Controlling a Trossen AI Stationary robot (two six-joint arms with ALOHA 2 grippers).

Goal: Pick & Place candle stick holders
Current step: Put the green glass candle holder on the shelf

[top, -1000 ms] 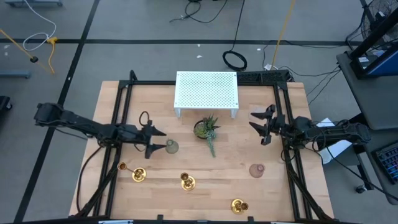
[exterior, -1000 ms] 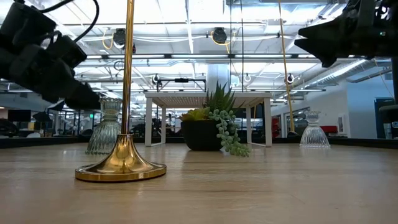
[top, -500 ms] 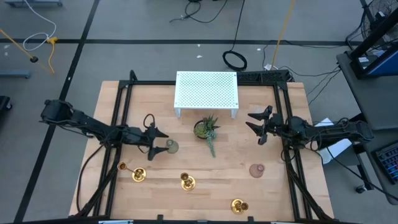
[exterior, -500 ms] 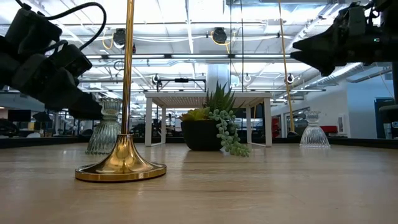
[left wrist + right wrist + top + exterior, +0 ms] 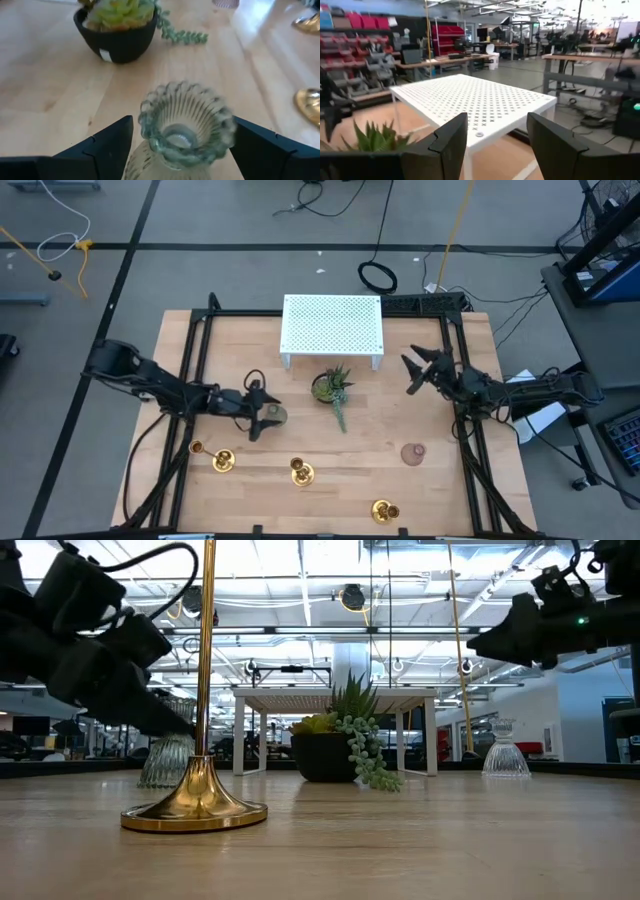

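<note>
Three gold candle stick holders (image 5: 222,461) (image 5: 300,472) (image 5: 383,510) are near the table's front edge. In the low view one (image 5: 197,802) stands upright on its round base. My left gripper (image 5: 262,413) is open, its fingers on either side of the top of a green ribbed glass holder (image 5: 185,125) that stands left of the potted plant (image 5: 330,387). I see no hold on it. My right gripper (image 5: 418,370) hovers open at the table's right, level, with nothing between its fingers (image 5: 496,120).
A white perforated stand (image 5: 333,325) is at the table's far middle, with the plant in front of it. A pink glass holder (image 5: 412,452) stands at the right. Black frame rails (image 5: 195,370) run along both sides of the table.
My left gripper has moved toward the table's right and down to the green glass holder, and its open fingers now flank the holder's top. My right gripper has swung at the wrist toward the far edge and stayed open.
</note>
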